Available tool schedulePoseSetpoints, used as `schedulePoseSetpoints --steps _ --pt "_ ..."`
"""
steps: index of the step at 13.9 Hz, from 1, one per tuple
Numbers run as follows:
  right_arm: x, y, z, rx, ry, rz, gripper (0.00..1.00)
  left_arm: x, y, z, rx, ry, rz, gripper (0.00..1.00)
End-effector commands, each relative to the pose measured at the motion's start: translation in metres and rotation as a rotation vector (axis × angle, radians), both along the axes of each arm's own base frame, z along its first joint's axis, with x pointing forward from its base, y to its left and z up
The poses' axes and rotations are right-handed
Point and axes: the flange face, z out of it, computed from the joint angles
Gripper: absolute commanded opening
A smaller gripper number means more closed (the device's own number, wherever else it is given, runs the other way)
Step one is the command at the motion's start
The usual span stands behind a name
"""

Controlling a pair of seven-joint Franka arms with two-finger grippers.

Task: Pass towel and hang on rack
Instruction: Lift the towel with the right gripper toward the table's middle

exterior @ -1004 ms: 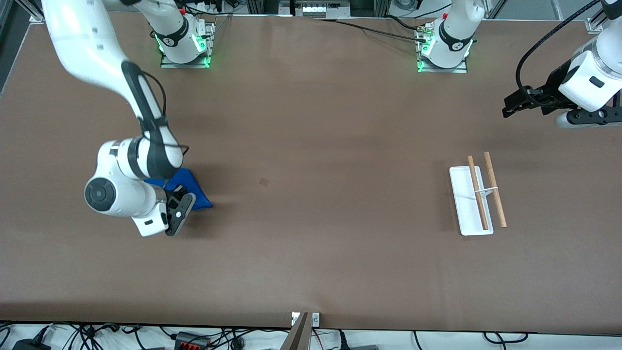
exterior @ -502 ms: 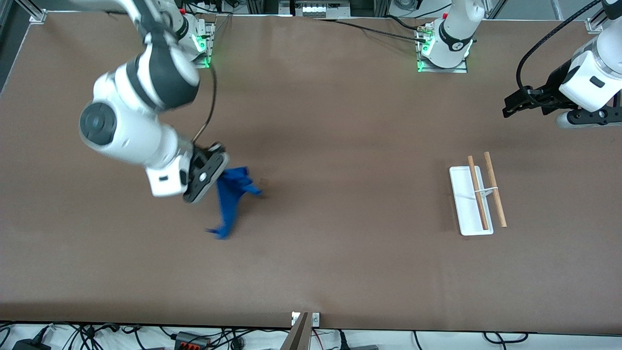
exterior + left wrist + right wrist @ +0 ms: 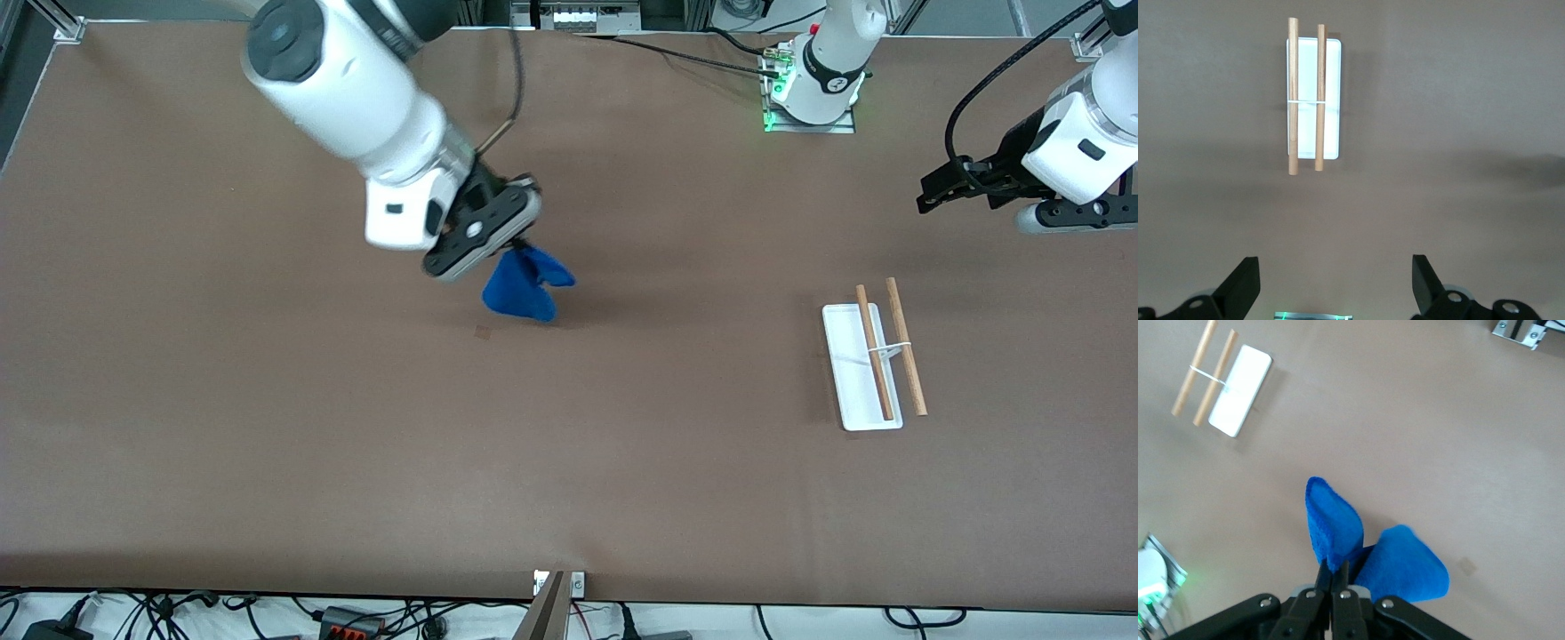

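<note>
My right gripper (image 3: 516,247) is shut on the blue towel (image 3: 524,284) and holds it up in the air over the middle of the table; the towel hangs bunched below the fingers, also in the right wrist view (image 3: 1338,527). The rack (image 3: 862,364), a white base with two wooden dowel rods, stands on the table toward the left arm's end; it shows in the left wrist view (image 3: 1313,100) and the right wrist view (image 3: 1238,380). My left gripper (image 3: 933,191) waits open and empty in the air, beside the rack and apart from it.
A small dark mark (image 3: 483,332) lies on the brown table under the towel. The arm bases (image 3: 809,89) stand along the table's top edge. Cables run along the table's near edge.
My right gripper has lifted the towel off the table and carried it toward the middle of the table. The left arm has not moved.
</note>
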Motion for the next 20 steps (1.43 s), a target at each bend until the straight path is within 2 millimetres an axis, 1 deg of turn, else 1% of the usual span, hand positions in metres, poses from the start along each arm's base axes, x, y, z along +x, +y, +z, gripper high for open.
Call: schedulePoseSetpoints --steps 1,2,5,7,9,11,12,13,15,17,19,20 --pt "-0.011 0.031 0.009 0.074 0.016 -0.046 0.0 0.001 0.006 0.001 -0.035 0.002 -0.101 1.0" --pt "-0.019 0.041 0.011 0.084 0.011 -0.038 0.0 0.002 0.005 0.0 -0.055 0.001 -0.143 1.0" --pt "-0.03 0.059 0.015 0.113 -0.019 -0.024 0.0 0.005 0.004 -0.009 -0.133 0.001 -0.222 1.0" --pt "-0.037 0.067 0.015 0.115 -0.007 -0.034 0.0 0.005 -0.007 -0.017 -0.141 0.01 -0.324 1.0" --pt "-0.045 0.076 0.018 0.13 -0.008 -0.051 0.0 0.016 -0.008 -0.048 -0.16 0.05 -0.387 1.0" --pt "-0.046 0.08 0.015 0.131 -0.007 -0.05 0.0 0.031 -0.011 -0.08 -0.215 0.074 -0.449 1.0" --pt "-0.046 0.08 0.015 0.132 -0.008 -0.05 0.0 0.034 -0.015 -0.094 -0.252 0.086 -0.519 1.0" --pt "-0.044 0.079 0.014 0.129 -0.012 -0.049 0.0 0.041 -0.016 -0.114 -0.284 0.1 -0.605 1.0" --pt "-0.046 0.081 0.013 0.125 -0.012 -0.045 0.0 0.051 -0.026 -0.146 -0.436 0.066 -0.758 1.0" --pt "-0.046 0.081 0.013 0.124 -0.013 -0.045 0.0 0.061 -0.03 -0.17 -0.5 0.014 -0.886 1.0" --pt "-0.047 0.081 0.013 0.123 -0.016 -0.043 0.0 0.062 -0.045 -0.189 -0.534 0.013 -0.986 1.0" --pt "-0.047 0.081 0.013 0.12 -0.017 -0.043 0.0 0.06 -0.06 -0.209 -0.578 0.043 -1.013 1.0"
